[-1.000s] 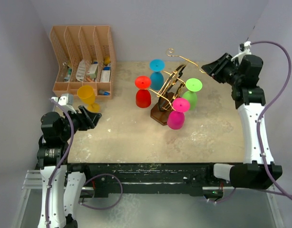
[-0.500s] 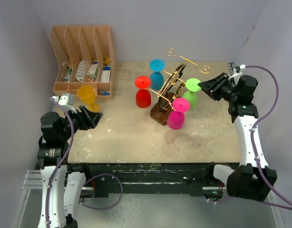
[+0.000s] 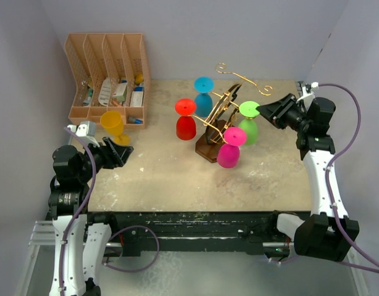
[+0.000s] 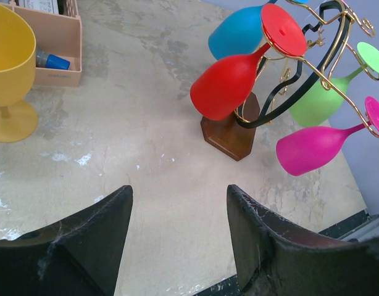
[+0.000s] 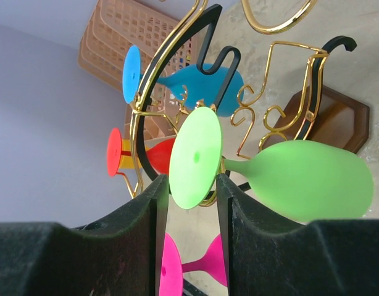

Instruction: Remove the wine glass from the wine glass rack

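The gold wire wine glass rack [image 3: 209,150] stands on its dark wooden base mid-table, also in the left wrist view [image 4: 233,132] and the right wrist view [image 5: 331,120]. Green [image 3: 250,129], pink [image 3: 229,153], red [image 3: 186,126] and blue [image 3: 204,102] wine glasses hang on it upside down. My right gripper [image 3: 265,111] is at the rack's right side, its fingers [image 5: 146,209] still open around one edge of the green glass's round foot [image 5: 195,148]. My left gripper [image 3: 123,153] is open and empty high over the table at the left [image 4: 179,191].
A yellow wine glass [image 3: 112,125] stands upright on the table near my left gripper, also in the left wrist view [image 4: 7,61]. A tan slotted desk organizer [image 3: 106,74] with small items sits at the back left. Walls close in on the left, the back and the right.
My right arm swung down and left from the back right corner to the green glass's foot. The green glass has shifted slightly. The left arm has not moved.
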### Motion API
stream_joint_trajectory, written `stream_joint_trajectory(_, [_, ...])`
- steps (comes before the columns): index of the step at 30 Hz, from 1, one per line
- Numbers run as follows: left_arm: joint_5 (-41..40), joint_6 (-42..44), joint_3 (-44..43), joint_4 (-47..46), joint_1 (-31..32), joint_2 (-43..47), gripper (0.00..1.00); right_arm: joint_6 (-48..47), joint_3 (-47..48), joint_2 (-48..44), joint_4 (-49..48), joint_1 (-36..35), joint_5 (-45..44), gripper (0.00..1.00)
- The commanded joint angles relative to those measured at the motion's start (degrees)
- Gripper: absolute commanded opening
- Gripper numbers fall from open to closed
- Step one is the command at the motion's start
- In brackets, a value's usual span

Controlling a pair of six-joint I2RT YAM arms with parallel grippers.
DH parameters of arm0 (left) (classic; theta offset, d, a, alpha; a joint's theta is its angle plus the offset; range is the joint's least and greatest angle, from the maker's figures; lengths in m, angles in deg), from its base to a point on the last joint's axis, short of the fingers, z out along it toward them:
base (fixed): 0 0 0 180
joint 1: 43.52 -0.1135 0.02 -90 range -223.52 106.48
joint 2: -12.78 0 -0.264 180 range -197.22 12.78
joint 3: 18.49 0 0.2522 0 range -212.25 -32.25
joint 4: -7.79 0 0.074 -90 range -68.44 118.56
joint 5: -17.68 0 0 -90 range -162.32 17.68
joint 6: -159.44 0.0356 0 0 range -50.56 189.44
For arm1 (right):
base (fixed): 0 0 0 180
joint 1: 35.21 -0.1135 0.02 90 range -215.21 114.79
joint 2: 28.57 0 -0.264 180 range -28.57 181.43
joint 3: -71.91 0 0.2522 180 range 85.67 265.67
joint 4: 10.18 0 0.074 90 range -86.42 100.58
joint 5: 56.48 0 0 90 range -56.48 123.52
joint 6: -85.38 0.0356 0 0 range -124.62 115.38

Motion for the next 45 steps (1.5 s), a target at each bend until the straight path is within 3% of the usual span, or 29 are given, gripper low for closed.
stream_joint_trajectory(1, [0.72,-0.03,-0.03,-2.84,-0.02,0.36,0.66,0.62,0.11,0.27,-4.43,0.15,3.45,0.39])
stream_joint_trajectory(37, [1.36,-0.21,0.23,-3.23,-0.02,-0.48,0.65,1.12,-0.60,3.68,-12.28,-0.27,6.16,0.31])
stream_joint_trajectory(42, [1.33,-0.27,0.31,-3.23,-0.02,-0.63,0.65,0.22,-0.54,4.34,-11.92,-1.80,5.71,0.28])
stream_joint_trajectory(45, [1.35,-0.29,0.34,-3.23,-0.02,-0.66,0.65,0.12,-0.52,4.61,-11.98,-2.09,5.55,0.19])
